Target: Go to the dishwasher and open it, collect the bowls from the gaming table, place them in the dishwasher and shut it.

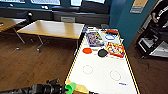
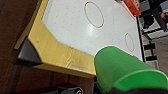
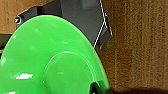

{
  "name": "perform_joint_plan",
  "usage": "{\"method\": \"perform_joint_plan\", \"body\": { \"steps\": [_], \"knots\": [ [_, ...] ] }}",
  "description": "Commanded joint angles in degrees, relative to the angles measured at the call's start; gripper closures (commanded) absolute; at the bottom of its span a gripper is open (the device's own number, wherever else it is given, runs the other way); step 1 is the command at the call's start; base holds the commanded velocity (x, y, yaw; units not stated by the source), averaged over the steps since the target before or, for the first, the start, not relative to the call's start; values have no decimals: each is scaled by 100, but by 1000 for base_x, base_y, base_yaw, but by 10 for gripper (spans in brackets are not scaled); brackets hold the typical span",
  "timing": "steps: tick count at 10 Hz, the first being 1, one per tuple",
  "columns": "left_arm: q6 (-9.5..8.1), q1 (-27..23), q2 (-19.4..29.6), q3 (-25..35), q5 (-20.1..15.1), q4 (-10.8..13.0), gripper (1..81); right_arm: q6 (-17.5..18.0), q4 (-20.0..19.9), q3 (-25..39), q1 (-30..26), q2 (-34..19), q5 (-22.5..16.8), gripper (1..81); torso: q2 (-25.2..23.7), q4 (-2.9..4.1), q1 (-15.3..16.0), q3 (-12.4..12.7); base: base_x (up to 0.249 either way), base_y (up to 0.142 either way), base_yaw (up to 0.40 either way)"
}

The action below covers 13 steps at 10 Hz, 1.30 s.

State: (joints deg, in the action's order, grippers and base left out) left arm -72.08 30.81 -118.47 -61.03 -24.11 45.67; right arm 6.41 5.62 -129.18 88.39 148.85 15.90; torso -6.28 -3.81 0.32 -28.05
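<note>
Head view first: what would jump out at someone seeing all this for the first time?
Bright green stands out: a green bowl sits at the end of the robot's left arm, by the near corner of the gaming table. The long white table with yellow edges runs away from the robot, its far half scattered with colourful game boxes, a red disc and a black disc. Another green bowl looms large in the right wrist view.

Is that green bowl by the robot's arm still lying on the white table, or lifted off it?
Lifted off. The green bowl hangs at the left arm's tip, beside the gaming table corner, not on its top.

Dark wood floor (image 1: pixel 30 65); wooden tables (image 1: pixel 53 28) left; teal wall (image 1: pixel 126 22); dark sofa (image 1: pixel 80 15) behind.
</note>
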Motion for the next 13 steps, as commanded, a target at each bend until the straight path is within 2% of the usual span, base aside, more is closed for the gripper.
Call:
{"method": "perform_joint_plan", "body": {
  "steps": [1, 3, 5, 7, 8, 9, 12, 13],
  "knots": [
    [844, 1402, 667, -222, 407, 161, 811, -8, 97, -131, 8, -73, -455, 811, 0, 0, 0, 0, 0, 0, 0],
    [854, 2388, 244, -1034, 618, 320, 811, -8, 88, -282, 8, 42, -535, 811, 0, 0, 0, 0, 0, 0, 0],
    [854, 3100, -560, -2372, 765, 312, 811, -8, 71, -395, 17, 147, -579, 811, 0, 0, 0, 0, 0, 0, 0],
    [845, 3577, -1038, -3377, 1310, 268, 811, -8, 88, -518, 35, 235, -579, 811, 0, 0, -2, 2, 0, 0, 0],
    [819, 3753, -1213, -3842, 1739, 250, 811, -8, 88, -581, 51, 262, -579, 811, 0, 0, -2, 2, 0, 0, 0],
    [801, 3867, -1424, -4256, 1867, 250, 811, -8, 88, -589, 43, 254, -579, 811, 0, 0, -2, 2, 0, 0, 0],
    [792, 4148, -1916, -4908, 1797, 241, 811, -8, 80, -624, 52, 306, -588, 811, -2, 0, -5, 2, 0, 0, 0],
    [801, 4210, -2005, -4937, 1631, 224, 811, -8, 71, -659, 60, 332, -588, 811, -2, 0, -5, 5, 0, 0, 0]
  ]
}}
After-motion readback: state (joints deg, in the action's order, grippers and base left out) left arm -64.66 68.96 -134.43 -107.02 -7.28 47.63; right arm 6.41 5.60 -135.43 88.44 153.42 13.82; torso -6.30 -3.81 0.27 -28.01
